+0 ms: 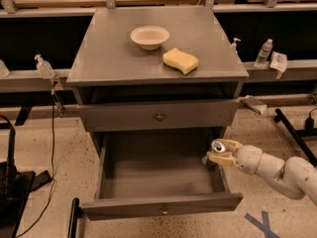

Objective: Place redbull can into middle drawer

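The redbull can (217, 147), silvery with a shiny pull-tab top, is held upright in my gripper (221, 154), whose cream fingers close around it. It hangs over the right wall of the middle drawer (158, 175), which is pulled wide open and shows a bare grey floor. The drawer's front with its small knob (164, 210) faces the camera. My white arm (277, 170) reaches in from the lower right.
The upper drawer front (159, 116) is shut. On the cabinet top sit a white bowl (149, 36) and a yellow sponge (181, 60). Clear plastic bottles (263, 52) stand on the rails at both sides. Cables and a dark stand (12, 177) lie at the left.
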Robot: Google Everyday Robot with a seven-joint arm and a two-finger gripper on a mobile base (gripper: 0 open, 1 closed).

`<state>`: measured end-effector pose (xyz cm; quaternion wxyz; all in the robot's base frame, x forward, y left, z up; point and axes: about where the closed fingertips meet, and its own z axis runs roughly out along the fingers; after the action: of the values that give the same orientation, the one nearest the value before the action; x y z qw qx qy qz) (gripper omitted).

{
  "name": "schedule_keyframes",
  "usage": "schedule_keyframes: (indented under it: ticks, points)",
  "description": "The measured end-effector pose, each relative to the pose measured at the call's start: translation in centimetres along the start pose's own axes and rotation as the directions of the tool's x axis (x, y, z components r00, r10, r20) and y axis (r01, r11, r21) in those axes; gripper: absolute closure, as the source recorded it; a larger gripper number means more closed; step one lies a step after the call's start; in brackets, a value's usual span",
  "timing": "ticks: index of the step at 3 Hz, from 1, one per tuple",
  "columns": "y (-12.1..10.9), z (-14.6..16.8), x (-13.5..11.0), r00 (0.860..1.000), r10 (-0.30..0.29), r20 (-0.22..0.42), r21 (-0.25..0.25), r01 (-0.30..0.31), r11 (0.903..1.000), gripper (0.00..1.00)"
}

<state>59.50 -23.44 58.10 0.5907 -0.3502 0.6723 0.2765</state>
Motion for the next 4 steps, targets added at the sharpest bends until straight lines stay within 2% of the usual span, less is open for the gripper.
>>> schedule_keyframes:
  ticks: [1,2,3,4]
  points:
    - [-0.5,2.5,4.4,0.999,0.031,-0.020,-0.047,-0.032,0.9984,1.00]
    - [0.0,5.4,7.8,0.993,0.045,-0.109,-0.094,-0.055,0.9941,1.00]
    - [0.2,7.3,10.9,0.983,0.055,-0.176,-0.111,-0.075,0.9910,1.00]
    - [0.1,8.1,12.7,0.983,0.061,-0.175,-0.120,-0.083,0.9892,1.00]
